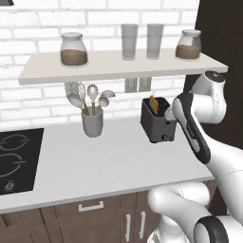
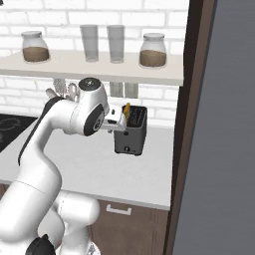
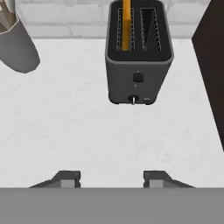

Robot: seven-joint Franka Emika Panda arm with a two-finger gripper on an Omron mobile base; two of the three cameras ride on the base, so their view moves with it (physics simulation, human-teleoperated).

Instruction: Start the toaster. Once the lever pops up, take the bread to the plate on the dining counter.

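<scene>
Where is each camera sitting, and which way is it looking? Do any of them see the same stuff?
Left base view: behind the arm's left, facing the brick wall; sees the toaster, utensil cup and cooktop; the white arm rises at lower right.
Right base view: behind the arm's right, same wall; the arm rises at lower left, partly covering the toaster.
Hand view: on the hand, looking down at the toaster with the bread in its left slot; the gripper fingertips stand apart.
Shared: all three show the toaster and bread.
</scene>
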